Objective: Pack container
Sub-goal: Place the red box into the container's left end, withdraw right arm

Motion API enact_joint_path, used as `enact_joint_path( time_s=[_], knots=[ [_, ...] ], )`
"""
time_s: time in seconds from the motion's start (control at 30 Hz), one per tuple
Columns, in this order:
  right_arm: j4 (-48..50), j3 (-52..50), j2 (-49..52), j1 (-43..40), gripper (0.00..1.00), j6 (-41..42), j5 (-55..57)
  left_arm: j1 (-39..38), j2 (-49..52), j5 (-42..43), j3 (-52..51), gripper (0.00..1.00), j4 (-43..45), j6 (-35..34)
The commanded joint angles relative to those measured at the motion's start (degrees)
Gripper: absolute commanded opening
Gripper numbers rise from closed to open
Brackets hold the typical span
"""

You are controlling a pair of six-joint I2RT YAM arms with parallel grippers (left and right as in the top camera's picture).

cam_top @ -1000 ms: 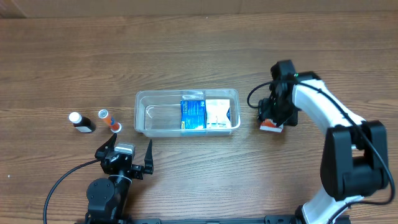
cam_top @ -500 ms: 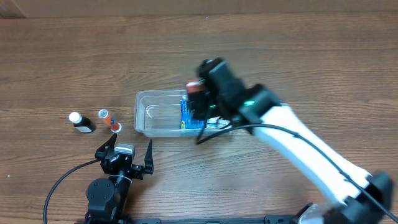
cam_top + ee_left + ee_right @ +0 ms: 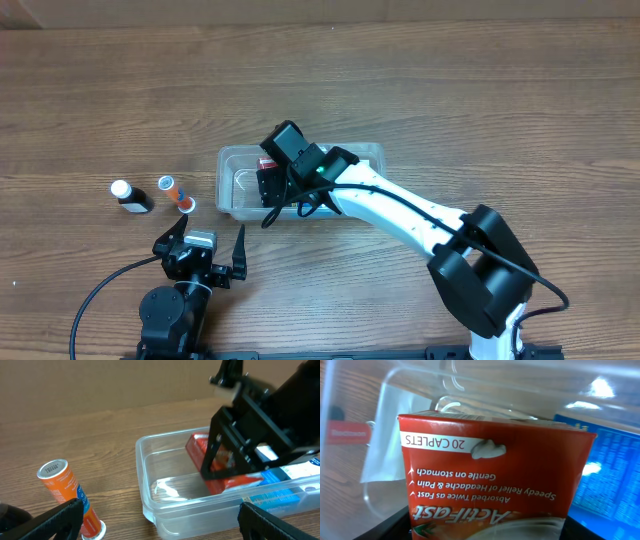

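One table (image 3: 500,90): wood, lying bare along the far side and off to the right of the container.
Right arm (image 3: 400,210): reaching in from the near right, crossing the near rim and covering the container's right half from above.
Container (image 3: 225,185): sitting mid-table with its long side running across; its left part is showing bare floor out to the rounded left wall.
Left gripper (image 3: 205,240): resting by the near edge, fingers spread wide and holding nothing, staying apart from the container's near wall.
Right gripper (image 3: 268,185): clamping the red box (image 3: 495,475), holding it tilted inside the rim over the bare left part; contact with the floor is not showing.
Blue box (image 3: 280,495): lying in the container just right of the red box.
Orange bottle (image 3: 176,193): standing left of the container, near its left wall but apart.
Black bottle (image 3: 130,196): standing further left, beside the orange bottle.
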Motion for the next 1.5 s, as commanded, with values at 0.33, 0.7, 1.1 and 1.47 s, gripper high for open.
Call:
enact_joint_path(
  time_s=[0.33,0.7,1.1,1.47],
  knots=[
    [2.8,0.13,0.57,1.03,0.72,0.96,-1.46,0.63,-0.5,0.57,-0.17,1.0,0.11,-0.57],
    [2.86,0.2,0.55,0.61,0.81,0.9,0.09,0.63,-0.5,0.57,-0.17,1.0,0.11,-0.57],
    [-7.61,0.31,-23.06,-17.81,0.8,-5.95,4.15,0.63,-0.5,0.57,-0.17,1.0,0.11,-0.57],
    [-22.03,0.28,-28.61,-63.69,1.0,-5.53,-6.99,0.63,-0.5,0.57,-0.17,1.0,0.09,-0.57]
  ],
)
